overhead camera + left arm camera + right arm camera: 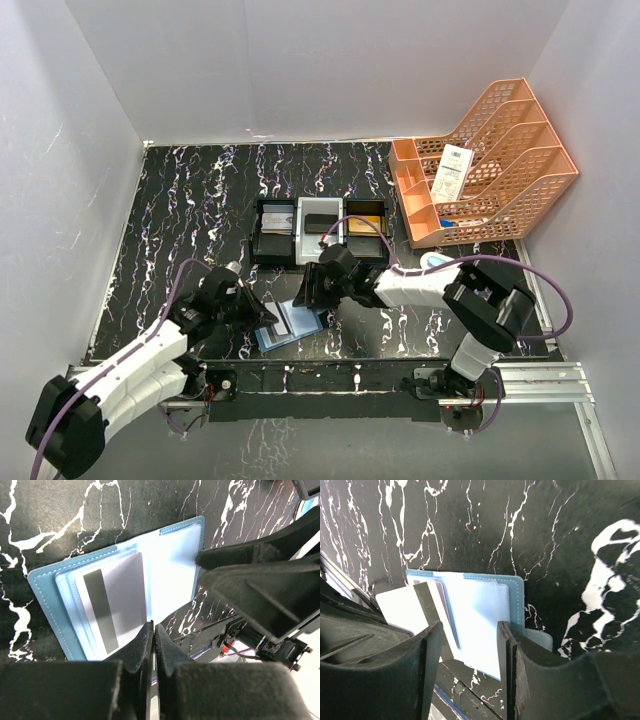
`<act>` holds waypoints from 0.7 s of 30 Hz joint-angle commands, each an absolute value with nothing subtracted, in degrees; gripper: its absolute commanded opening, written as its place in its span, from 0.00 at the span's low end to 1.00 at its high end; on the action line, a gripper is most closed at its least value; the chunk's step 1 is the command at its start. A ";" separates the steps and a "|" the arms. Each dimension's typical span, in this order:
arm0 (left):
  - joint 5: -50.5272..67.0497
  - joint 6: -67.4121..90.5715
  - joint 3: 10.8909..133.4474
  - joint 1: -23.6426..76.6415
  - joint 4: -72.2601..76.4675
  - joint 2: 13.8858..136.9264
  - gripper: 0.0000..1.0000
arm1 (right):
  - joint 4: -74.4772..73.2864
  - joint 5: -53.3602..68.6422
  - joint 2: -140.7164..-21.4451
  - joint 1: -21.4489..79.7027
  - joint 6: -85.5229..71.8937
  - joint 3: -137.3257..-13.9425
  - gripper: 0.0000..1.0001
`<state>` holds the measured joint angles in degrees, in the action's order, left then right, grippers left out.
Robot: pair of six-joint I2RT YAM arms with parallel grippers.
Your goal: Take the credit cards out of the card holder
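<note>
The teal card holder (300, 323) lies open on the table's near middle. In the left wrist view its pale inner pockets (172, 570) face up, and a greyish credit card (122, 595) with a dark stripe sticks partly out of the left pocket. My left gripper (152, 630) is shut on that card's near edge. My right gripper (469, 630) is open, its fingers straddling the card holder's right panel (480, 600). The card (400, 607) juts out to the left there. From above, the left gripper (265, 315) and right gripper (305, 292) meet over the card holder.
A black-and-white three-compartment tray (298, 246) behind the card holder holds a grey, a black and a gold card. An orange file rack (500, 150) with a white barcoded slip (452, 172) stands at the back right. A white-and-blue oval case (435, 260) lies under the right arm.
</note>
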<state>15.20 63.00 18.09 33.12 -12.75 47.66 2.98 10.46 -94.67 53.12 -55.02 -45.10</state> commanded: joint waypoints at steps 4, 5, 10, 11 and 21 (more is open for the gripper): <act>13.17 56.89 22.24 33.07 -19.00 40.41 0.00 | 4.36 12.34 -87.60 52.04 -50.05 -47.65 0.51; 12.28 55.70 23.68 33.05 -20.14 39.87 0.00 | 4.22 11.75 -86.50 51.92 -49.83 -47.52 0.53; 5.94 49.40 30.85 33.05 -25.91 37.41 0.00 | 5.18 9.68 -79.70 49.73 -49.45 -44.88 0.71; 5.85 48.02 31.70 33.07 -25.28 36.87 0.00 | 5.86 10.28 -78.50 49.08 -49.19 -44.24 0.73; 22.32 34.01 38.88 31.15 -19.92 42.38 0.00 | 8.73 13.84 -66.98 43.30 -42.59 -39.82 0.78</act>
<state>12.32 40.32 36.88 32.77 -22.31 40.42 4.01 11.99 -71.22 44.97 -46.15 -41.04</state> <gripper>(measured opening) 0.010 0.774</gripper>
